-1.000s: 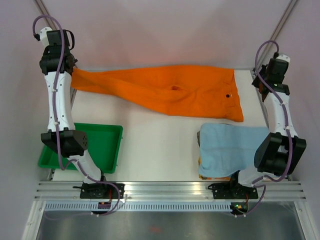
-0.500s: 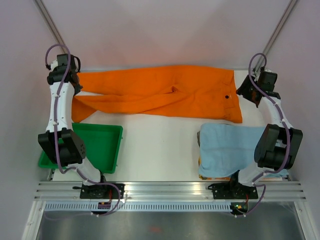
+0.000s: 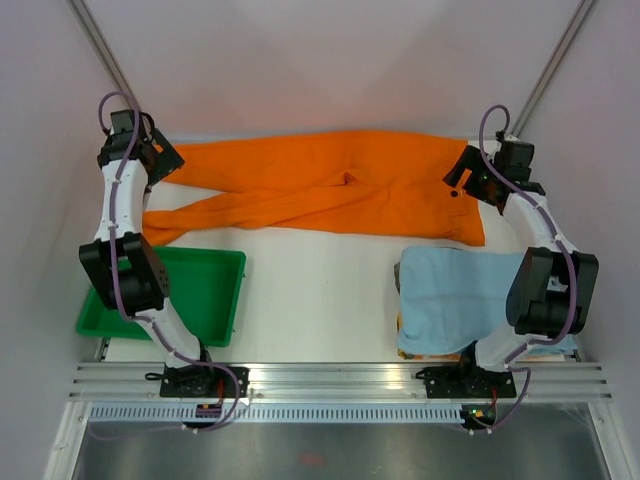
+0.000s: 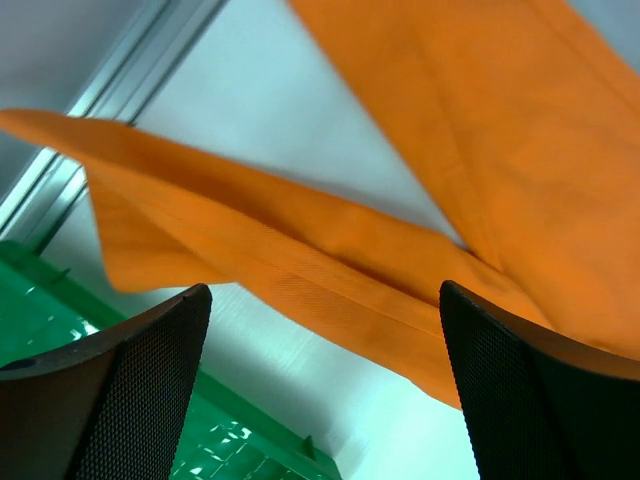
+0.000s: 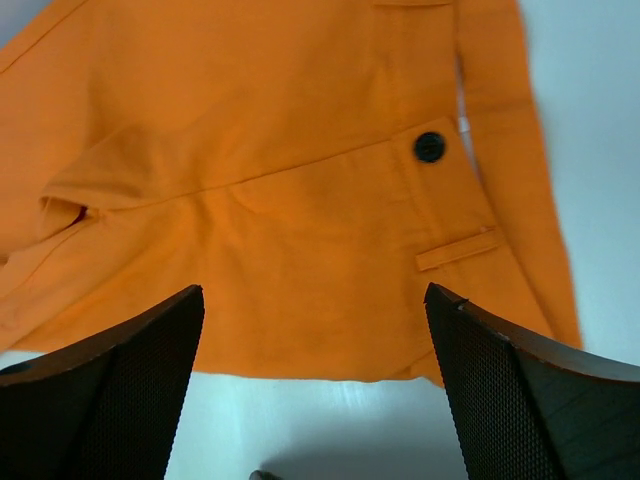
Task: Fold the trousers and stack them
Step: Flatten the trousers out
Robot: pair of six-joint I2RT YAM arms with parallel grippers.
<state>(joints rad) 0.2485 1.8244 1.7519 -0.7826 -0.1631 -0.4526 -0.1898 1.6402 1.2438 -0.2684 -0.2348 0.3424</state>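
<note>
The bright orange trousers (image 3: 330,190) lie flat across the back of the table, waist to the right and both legs reaching left. One leg ends near my left gripper (image 3: 162,160), the other slants down toward the green tray. The left gripper (image 4: 325,400) hangs open above the lower leg (image 4: 300,265), holding nothing. My right gripper (image 3: 462,174) hovers open over the waist. In the right wrist view the gripper (image 5: 315,400) stands wide above the waistband area (image 5: 280,210) with its black button (image 5: 430,146), and nothing lies between the fingers.
A green tray (image 3: 225,262) sits at the front left, its rim (image 4: 250,425) just below the lower trouser leg. A folded light blue cloth (image 3: 465,295) lies at the front right, on something orange. Walls close off the back and both sides.
Both grippers have opened and the left has let go of the trousers, which now lie on the table with the legs spread apart. The right gripper has moved left over the waist.
</note>
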